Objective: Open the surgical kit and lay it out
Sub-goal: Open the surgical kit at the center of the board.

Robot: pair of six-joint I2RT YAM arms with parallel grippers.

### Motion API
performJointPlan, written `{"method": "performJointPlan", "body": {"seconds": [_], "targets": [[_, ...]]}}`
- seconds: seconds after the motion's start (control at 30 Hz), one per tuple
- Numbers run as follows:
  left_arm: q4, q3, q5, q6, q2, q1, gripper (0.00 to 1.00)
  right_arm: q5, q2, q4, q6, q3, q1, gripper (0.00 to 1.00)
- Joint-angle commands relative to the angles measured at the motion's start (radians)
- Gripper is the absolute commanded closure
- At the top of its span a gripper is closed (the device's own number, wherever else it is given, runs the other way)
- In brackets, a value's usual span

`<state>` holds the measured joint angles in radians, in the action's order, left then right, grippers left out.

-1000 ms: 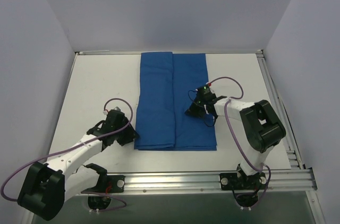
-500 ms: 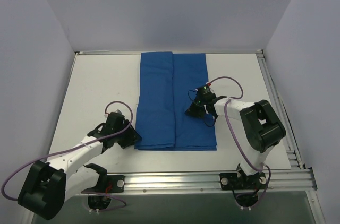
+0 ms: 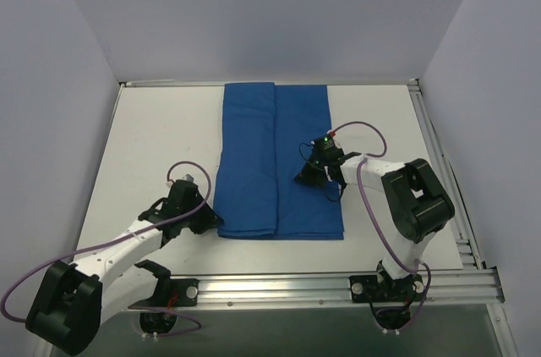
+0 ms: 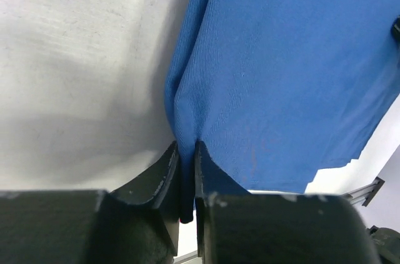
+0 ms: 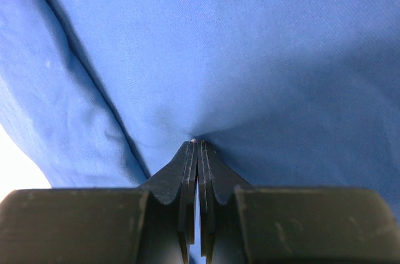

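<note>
- The blue cloth wrap (image 3: 277, 162) lies flat in the middle of the white table (image 3: 152, 145). It is a long folded rectangle running from the far edge toward you.
- The left flap (image 3: 247, 162) is doubled on the left half, and its free edge runs down the centre.
- No tray or instruments are showing. If they are under the cloth, I cannot tell.
- Your left gripper (image 4: 186, 151) is at the wrap's near-left corner. Its jaws are nearly together, with the folded left edge of the cloth pinched between them.
- Your right gripper (image 5: 197, 145) is on the right half, near the middle. Its jaws are fully together and the tips are pressed into the fabric.
- The cloth puckers toward the right tips, but I cannot tell whether any of it is actually caught.
- Handling guess: the wrap is soft, light woven fabric with no stiffness. It will drape and drag rather than flip as a sheet.
- It looks matte, not slick, so a thin pinch should hold.
- Take it at a corner or a folded edge, as your left gripper has it, not mid-panel.
- Grab only the top layer or both layers will come up together.
- Risk: pulling sideways may slide the whole wrap unless the right tips pin it.
</note>
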<state>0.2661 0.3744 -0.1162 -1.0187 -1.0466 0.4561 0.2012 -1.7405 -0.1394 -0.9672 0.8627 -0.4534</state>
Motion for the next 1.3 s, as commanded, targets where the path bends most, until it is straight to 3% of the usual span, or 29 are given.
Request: {"method": "performJointPlan", "body": {"seconds": [0.0,0.2,0.43,0.57,0.73,0.83,1.03,1.27], "targets": [[0.186,0.04,0.107,0.032,0.078,0.003,0.87,-0.089,-0.068,0.179,0.056,-0.044,-0.002,1.0],[0.285,0.103,0.178,0.06,0.161,0.004,0.8,-0.098,-0.068,0.181,0.064,-0.045,-0.001,1.0],[0.197,0.069,0.132,0.062,0.093,0.004,0.67,-0.105,-0.065,0.185,0.064,-0.048,-0.002,1.0],[0.142,0.047,0.116,0.057,0.056,0.004,0.66,-0.118,-0.068,0.196,0.062,-0.05,0.002,1.0],[0.114,0.038,0.116,0.057,0.048,0.004,0.77,-0.123,-0.065,0.201,0.068,-0.054,0.013,1.0],[0.116,0.046,0.118,0.054,0.069,0.004,0.97,-0.128,-0.067,0.201,0.073,-0.06,0.019,1.0],[0.208,0.119,0.191,0.097,0.174,0.004,0.98,-0.143,-0.074,0.21,0.082,-0.067,0.036,1.0],[0.366,0.322,0.305,0.264,0.257,0.003,0.98,-0.164,-0.067,0.228,0.11,-0.064,0.076,1.0]]}}
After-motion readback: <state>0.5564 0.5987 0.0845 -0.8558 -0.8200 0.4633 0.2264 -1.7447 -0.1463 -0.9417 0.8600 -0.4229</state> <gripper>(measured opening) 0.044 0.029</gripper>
